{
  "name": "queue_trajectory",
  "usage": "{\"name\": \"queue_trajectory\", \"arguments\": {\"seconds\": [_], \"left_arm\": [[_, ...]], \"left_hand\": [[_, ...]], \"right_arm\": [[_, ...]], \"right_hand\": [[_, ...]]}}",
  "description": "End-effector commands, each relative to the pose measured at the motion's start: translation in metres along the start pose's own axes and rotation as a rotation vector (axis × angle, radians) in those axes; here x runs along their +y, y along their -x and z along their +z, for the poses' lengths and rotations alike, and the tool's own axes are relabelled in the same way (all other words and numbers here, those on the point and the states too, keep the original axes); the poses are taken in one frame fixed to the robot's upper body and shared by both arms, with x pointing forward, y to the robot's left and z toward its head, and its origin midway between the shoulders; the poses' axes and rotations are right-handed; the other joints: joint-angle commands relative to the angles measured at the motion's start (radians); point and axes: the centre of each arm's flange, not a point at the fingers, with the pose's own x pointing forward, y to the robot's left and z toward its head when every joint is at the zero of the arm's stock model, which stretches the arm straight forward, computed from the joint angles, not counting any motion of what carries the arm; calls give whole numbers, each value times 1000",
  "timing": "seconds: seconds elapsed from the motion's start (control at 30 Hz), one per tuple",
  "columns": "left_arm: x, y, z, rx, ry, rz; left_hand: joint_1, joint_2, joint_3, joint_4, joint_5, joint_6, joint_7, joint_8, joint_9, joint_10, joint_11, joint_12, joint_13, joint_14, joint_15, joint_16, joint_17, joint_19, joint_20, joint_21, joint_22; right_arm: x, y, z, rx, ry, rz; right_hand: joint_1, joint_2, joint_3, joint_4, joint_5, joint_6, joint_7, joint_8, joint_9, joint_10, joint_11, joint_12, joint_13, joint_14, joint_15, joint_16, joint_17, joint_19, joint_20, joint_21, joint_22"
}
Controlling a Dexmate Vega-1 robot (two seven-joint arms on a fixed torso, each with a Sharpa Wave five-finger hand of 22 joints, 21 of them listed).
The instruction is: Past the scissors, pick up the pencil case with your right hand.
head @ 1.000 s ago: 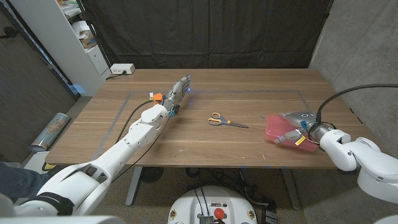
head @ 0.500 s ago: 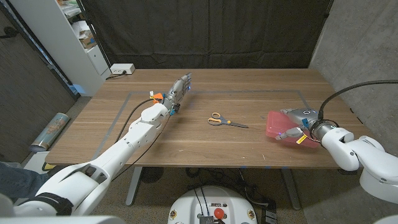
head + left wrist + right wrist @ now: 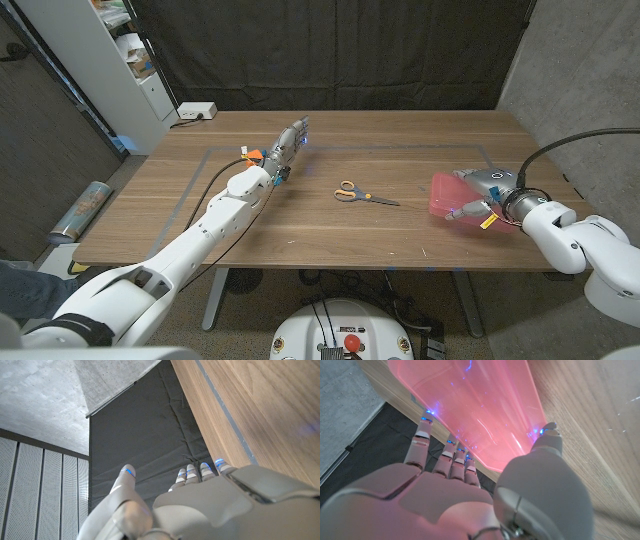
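On the right of the desk (image 3: 300, 215), past the scissors (image 3: 364, 195), the right hand (image 3: 480, 200) clamps fingers and thumb around the pink pencil case (image 3: 447, 196), tilting it, seemingly to lift it.

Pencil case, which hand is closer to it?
Right. The right hand grips the pink pencil case; the left hand is far across the table, beyond the scissors.
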Motion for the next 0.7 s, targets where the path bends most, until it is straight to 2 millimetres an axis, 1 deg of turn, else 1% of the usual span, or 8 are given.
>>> {"name": "queue_trajectory", "arguments": {"seconds": [0.03,0.1,0.13,0.23,0.3,0.43,0.7], "left_arm": [[-1,4,5,-9,-6,2],[0,4,6,-10,-8,0],[0,4,7,-13,-7,1],[-1,4,9,-17,-11,-3],[0,4,9,-17,-12,-4],[-1,4,11,-20,-11,-5],[-1,5,16,-32,-16,-6]], "left_hand": [[1,9,-3,-4,0,0,-5,2,4,-5,1,-1,6,-4,1,0,5,-89,-4,7,4],[1,9,-3,-4,0,0,-5,2,4,-4,0,-1,6,-3,-1,1,5,-89,-4,7,4],[1,9,-3,-4,0,0,-5,2,4,-4,0,-1,6,-4,1,1,5,-89,-4,6,4],[1,9,-3,-4,0,0,-5,2,4,-5,0,-1,6,-4,1,0,5,-89,-4,7,4],[1,9,-3,-4,0,0,-6,2,4,-5,0,-1,6,-4,2,0,5,-89,-4,7,4],[2,10,-3,-4,0,0,-6,2,4,-4,-1,-1,6,-4,1,1,5,-89,-5,7,4],[4,12,-3,-5,0,0,-6,2,4,-3,2,-1,6,-4,1,1,4,-90,-4,7,4]], "right_arm": [[-12,8,1,-12,17,-29],[-15,10,1,-13,21,-38],[-16,11,2,-12,22,-42],[-20,14,2,-11,25,-50],[-22,15,2,-10,26,-54],[-26,17,1,-9,29,-63],[-33,21,0,-16,12,-72]], "right_hand": [[101,111,23,-4,1,129,-123,-1,6,27,-27,-5,5,22,-19,6,3,123,-117,0,6],[102,111,23,-4,0,129,-122,-2,6,26,-25,-5,6,21,-20,5,3,123,-118,0,6],[104,112,23,-5,-1,129,-122,-2,6,24,-33,-6,7,21,-20,4,3,124,-117,-2,6],[105,113,24,-5,-3,130,-121,-3,6,26,-25,-6,8,22,-20,4,3,125,-117,-2,6],[106,113,24,-5,-5,130,-123,-4,7,27,-30,-6,9,22,-20,3,4,126,-117,-3,6],[106,114,24,-5,-6,131,-123,-4,7,29,-26,-5,10,24,-19,3,4,126,-117,-4,6],[108,117,25,-4,-10,133,-123,-6,7,29,-27,-6,12,29,-21,4,5,128,-118,-6,6]]}}
